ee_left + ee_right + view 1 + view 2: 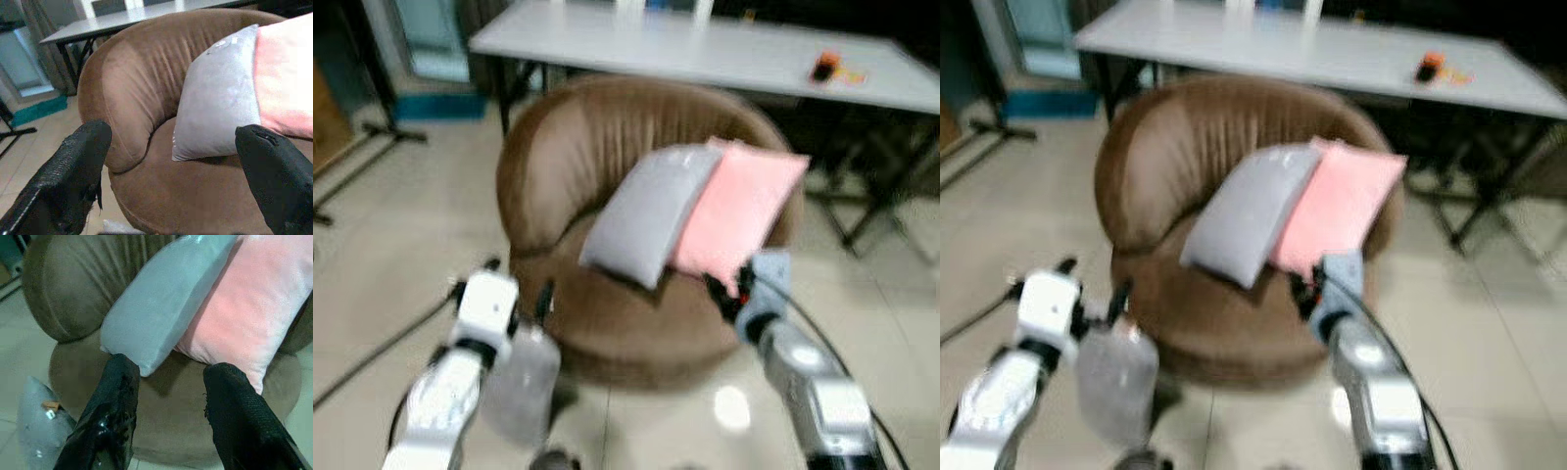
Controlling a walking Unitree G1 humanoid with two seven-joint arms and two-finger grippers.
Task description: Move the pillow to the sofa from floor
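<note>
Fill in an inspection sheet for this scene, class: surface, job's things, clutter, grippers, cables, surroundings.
Surface: pale tiled floor, glossy, with a light glare.
Job's things: round brown velvet sofa chair holds a grey cushion and a pink cushion leaning on its back; a third grey pillow is low by the chair's front, at the left arm.
Clutter: small orange and black object on the long grey table.
Grippers: left gripper open, empty; right gripper open, near the pink cushion's lower edge.
Cables: dark cables from the grippers along the arms.
Surroundings: black stand legs.

Both pincers [171, 161] [168, 396] agape, arms forward
</note>
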